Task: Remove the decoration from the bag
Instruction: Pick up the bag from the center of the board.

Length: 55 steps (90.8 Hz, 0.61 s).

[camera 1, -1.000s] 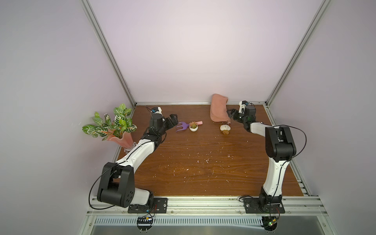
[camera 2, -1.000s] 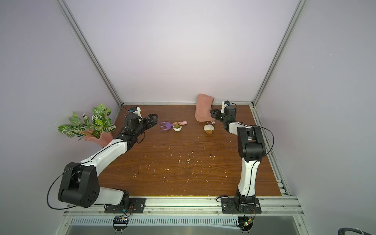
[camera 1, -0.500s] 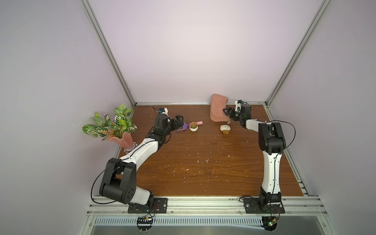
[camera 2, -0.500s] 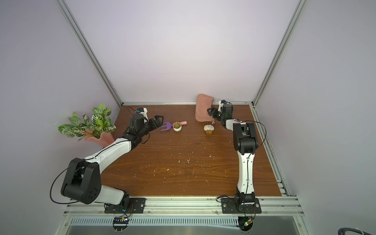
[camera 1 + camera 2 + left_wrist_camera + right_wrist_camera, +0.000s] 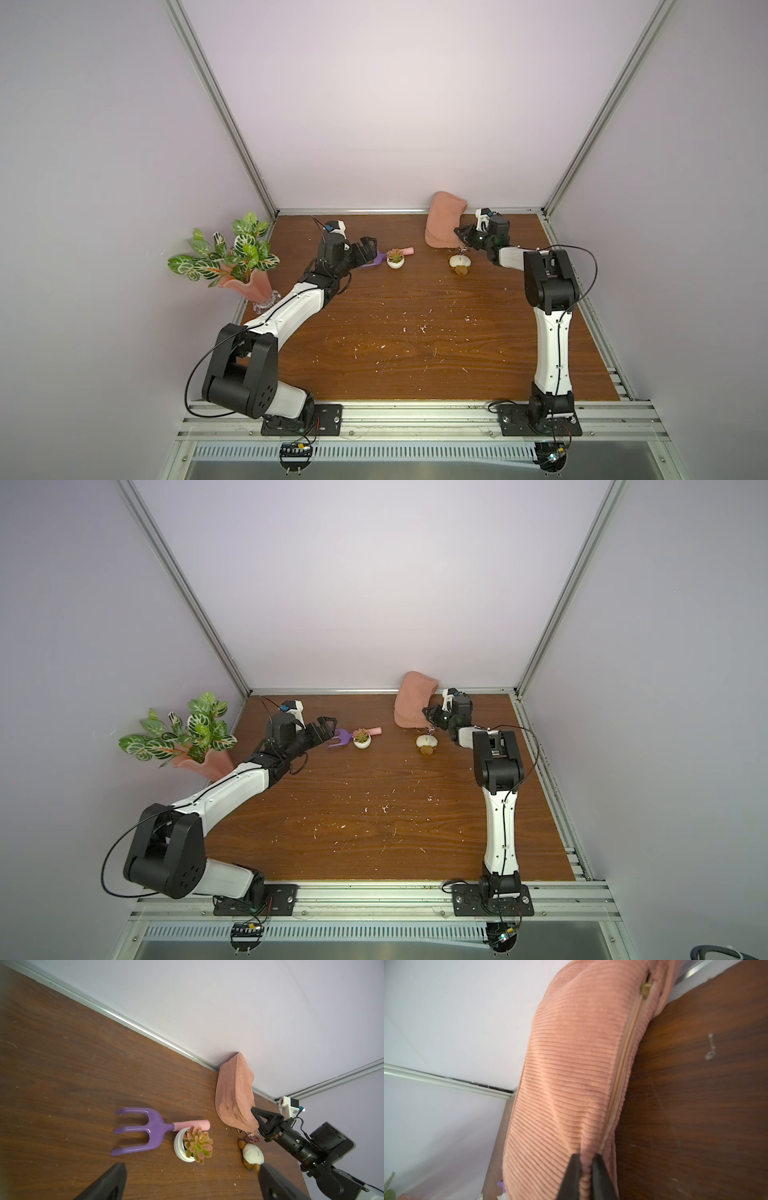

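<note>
The salmon-pink corduroy bag [image 5: 442, 224] [image 5: 413, 704] [image 5: 232, 1097] leans against the back wall at the right. My right gripper [image 5: 462, 235] [image 5: 428, 715] [image 5: 586, 1159] is shut on the bag's [image 5: 571, 1064] near end, pinching a fold of fabric beside the zipper. The decoration [image 5: 459, 262] [image 5: 427, 742] [image 5: 252, 1154], a small cream and brown plush, lies on the table just below that end; its reddish clip [image 5: 251, 1138] hangs by the bag's corner. My left gripper [image 5: 369, 246] [image 5: 326, 726] [image 5: 191, 1169] is open and holds nothing, well left of the plush.
A purple garden fork [image 5: 374, 262] [image 5: 145, 1130] with a pink handle lies just past the left fingertips. A tiny succulent in a white pot [image 5: 395, 259] [image 5: 193, 1145] stands by the handle. A pink vase with leaves [image 5: 245, 286] stands at the far left edge.
My right gripper has closed onto the bag's end. The left arm has reached to the right, up to the purple fork, with its gripper still open.
</note>
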Available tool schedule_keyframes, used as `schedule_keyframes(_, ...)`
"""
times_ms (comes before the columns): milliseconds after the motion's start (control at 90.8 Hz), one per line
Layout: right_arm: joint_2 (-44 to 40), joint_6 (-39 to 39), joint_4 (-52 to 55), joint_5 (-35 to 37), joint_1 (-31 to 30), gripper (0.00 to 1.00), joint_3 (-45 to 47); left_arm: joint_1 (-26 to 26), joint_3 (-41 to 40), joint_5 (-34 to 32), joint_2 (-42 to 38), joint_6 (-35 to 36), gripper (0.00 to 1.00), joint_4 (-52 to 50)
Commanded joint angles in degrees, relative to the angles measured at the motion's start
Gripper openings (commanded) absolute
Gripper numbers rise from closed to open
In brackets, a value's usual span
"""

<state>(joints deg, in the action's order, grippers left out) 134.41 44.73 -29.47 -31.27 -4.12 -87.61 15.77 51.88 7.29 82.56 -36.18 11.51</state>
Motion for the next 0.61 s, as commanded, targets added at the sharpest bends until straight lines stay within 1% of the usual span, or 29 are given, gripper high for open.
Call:
schedule_keyframes(0,-2.85,0.86,-3.65,-3.22,-0.21,0.0,1.35,0.62,1.34,0.01,-1.66,0.11,0.99,-1.14)
schedule_keyframes(154,-6.62,0.69,-4.15,-4.39,0.33,0.0,3.32,0.69,1.41,0.16,-2.05,0.0,0.99,-1.41)
schedule_keyframes(253,-10.19,-0.79,-2.21,-4.98,0.65,0.0,4.07,0.71,1.85,0.71,-2.14,-0.1,0.99,-1.72)
schedule_keyframes(440,-18.65,-7.53,6.12,-4.17,0.75,0.0,6.3,1.08,2.74,1.62,-2.34,-0.16,0.99,-2.43)
schedule_keyframes(594,-26.73,-13.86,12.75,-3.3,0.69,0.0,10.98,1.52,2.49,2.13,-3.37,-0.41,0.99,-2.76)
